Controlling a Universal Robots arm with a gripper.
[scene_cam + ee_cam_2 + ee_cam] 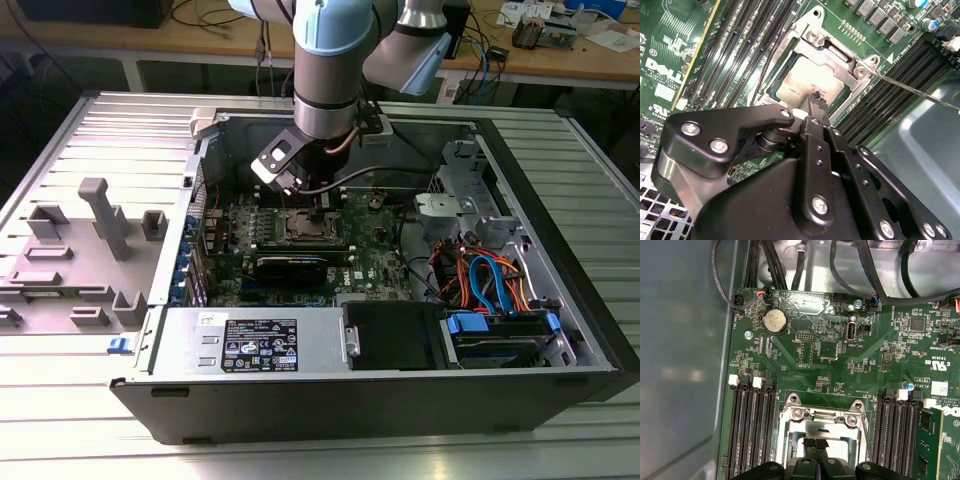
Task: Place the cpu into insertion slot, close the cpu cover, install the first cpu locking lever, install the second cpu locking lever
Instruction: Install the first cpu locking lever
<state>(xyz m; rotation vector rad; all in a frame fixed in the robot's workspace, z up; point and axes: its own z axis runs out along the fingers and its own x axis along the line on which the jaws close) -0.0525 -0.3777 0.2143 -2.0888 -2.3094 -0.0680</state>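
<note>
The cpu (807, 82) has a dull, matt silver-grey metal top. The cpu cover (837, 50) framing it is brighter, smoother bare metal. The fingers (818, 104) are matt black with a ribbed pad face, and the gripper (815, 444) body is black with a faint sheen and shiny metal screws. The motherboard (790, 360) is glossy green laminate and its RAM slots (752, 425) are black plastic. The case (420, 140) is bare grey sheet metal. The bench (110, 120) is pale, ribbed metal.

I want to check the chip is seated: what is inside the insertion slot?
The cpu lies inside the insertion slot, silver top showing. The claw tip over it covers one edge, and the cpu covers the slot floor beneath.
</note>
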